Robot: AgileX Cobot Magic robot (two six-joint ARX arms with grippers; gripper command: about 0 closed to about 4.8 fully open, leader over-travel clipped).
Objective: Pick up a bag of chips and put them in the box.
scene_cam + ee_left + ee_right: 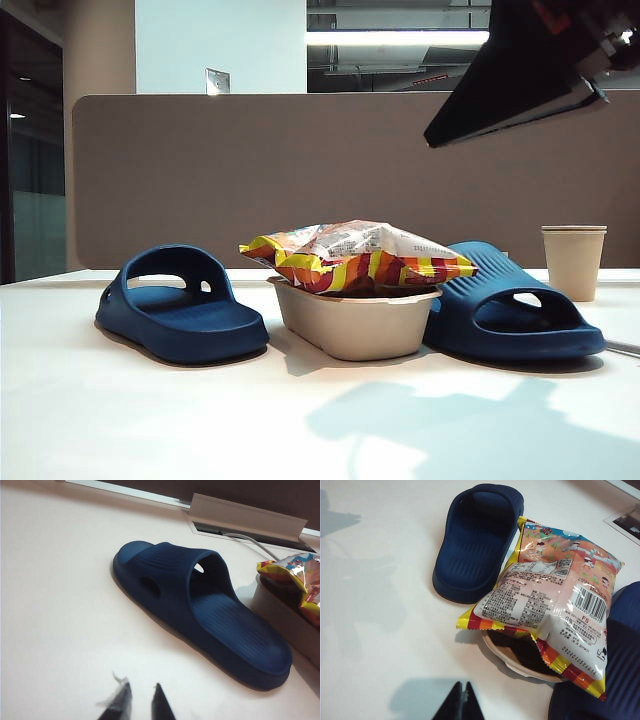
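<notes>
On the white worktop [150, 420], two blue slippers [180, 305] flank the box [355, 325], with the bag of chips [550, 605] lying across its rim. My right jaws [461, 700] hover above it, pressed together and empty; my left jaws [137, 702], narrowly parted, hold nothing.

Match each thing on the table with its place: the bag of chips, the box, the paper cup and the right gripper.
Things:
1. bag of chips
2. box
3. paper cup
4. right gripper

Places:
A. between the two blue slippers
B. far right of the table, standing upright
C. lying across the box's rim
D. above the table near the box, fingertips together

Pairs: 1-C, 2-A, 3-B, 4-D
</notes>
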